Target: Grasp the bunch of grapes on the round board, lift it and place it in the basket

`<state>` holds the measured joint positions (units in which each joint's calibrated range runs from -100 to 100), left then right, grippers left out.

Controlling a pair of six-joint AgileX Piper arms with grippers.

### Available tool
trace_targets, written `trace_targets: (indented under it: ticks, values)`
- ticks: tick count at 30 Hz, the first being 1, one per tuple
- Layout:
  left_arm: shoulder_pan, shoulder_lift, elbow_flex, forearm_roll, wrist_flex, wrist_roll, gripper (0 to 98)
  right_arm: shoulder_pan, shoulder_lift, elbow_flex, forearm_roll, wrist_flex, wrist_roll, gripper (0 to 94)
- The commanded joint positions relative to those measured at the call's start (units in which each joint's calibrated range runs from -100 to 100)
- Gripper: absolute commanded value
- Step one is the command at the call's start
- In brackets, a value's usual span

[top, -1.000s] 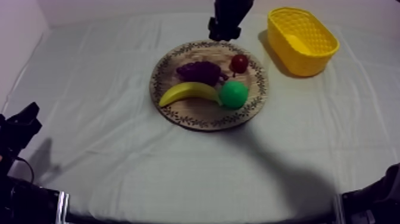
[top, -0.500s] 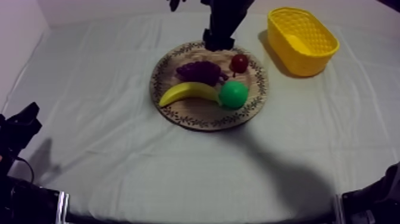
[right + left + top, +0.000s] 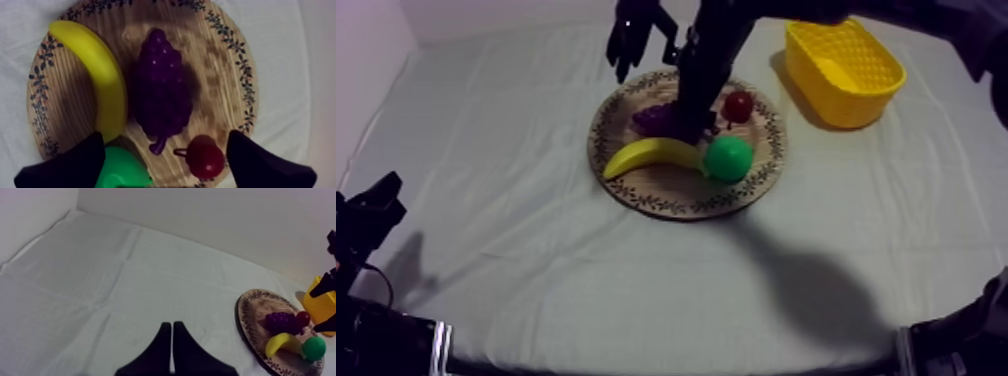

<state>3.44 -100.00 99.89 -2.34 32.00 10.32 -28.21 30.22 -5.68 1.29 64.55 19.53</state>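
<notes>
Right wrist view: the grapes (image 3: 162, 87) lie in the middle of the board (image 3: 222, 75), stem end toward the camera. The banana (image 3: 102, 75) curves close along one side of them. The small red fruit (image 3: 205, 156) sits near their stem end on the other side. The pear (image 3: 122, 172) lies by the banana's near end.

The right gripper (image 3: 165, 135) hangs over the stem end of the grapes with its jaws released and spread wide. One finger is above the pear and the other is just outside the red fruit. Nothing is gripped, and the fingers are clear above the board.

From the top view, the right arm comes in from the upper right and reaches down over the board at the grapes, hiding part of them. The basket (image 3: 846, 70) stands on the cloth (image 3: 536, 250) at the far right, well apart from the board.

The left gripper (image 3: 171, 333) is low at the left side over bare cloth, well away from the board. Its jaws are clenched together in a narrow wedge with nothing between them.
</notes>
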Motion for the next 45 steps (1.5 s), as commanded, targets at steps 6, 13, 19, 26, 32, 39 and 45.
trace_targets:
  ticks: [6,13,19,26,32,39,45]
  values:
    - [-0.01,0.00,0.00,0.02,0.01,0.01,0.1,0.20,4.90,-1.97,0.27,-1.45,-0.11,74.1]
    - [-0.01,0.00,0.00,0.02,0.01,0.01,0.1,0.83,8.50,-5.03,0.66,-2.05,-0.10,72.8]
    - [-0.01,0.00,0.00,0.02,0.01,0.01,0.1,1.29,10.24,-6.15,0.59,-3.02,0.32,71.3]
    - [-0.01,0.00,0.00,0.02,0.01,0.01,0.1,0.89,12.03,-7.05,1.15,-3.13,-0.24,71.6]
    - [-0.01,0.00,0.00,0.02,0.01,0.01,0.1,0.46,13.65,-8.70,0.74,-2.30,-0.31,71.4]
    - [-0.01,0.00,0.00,0.02,0.01,0.01,0.1,0.29,15.44,-10.24,0.75,-1.76,-0.50,70.4]
    - [-0.01,0.00,0.00,0.02,0.01,0.01,0.1,0.67,17.04,-12.76,0.90,-0.86,-0.67,69.8]
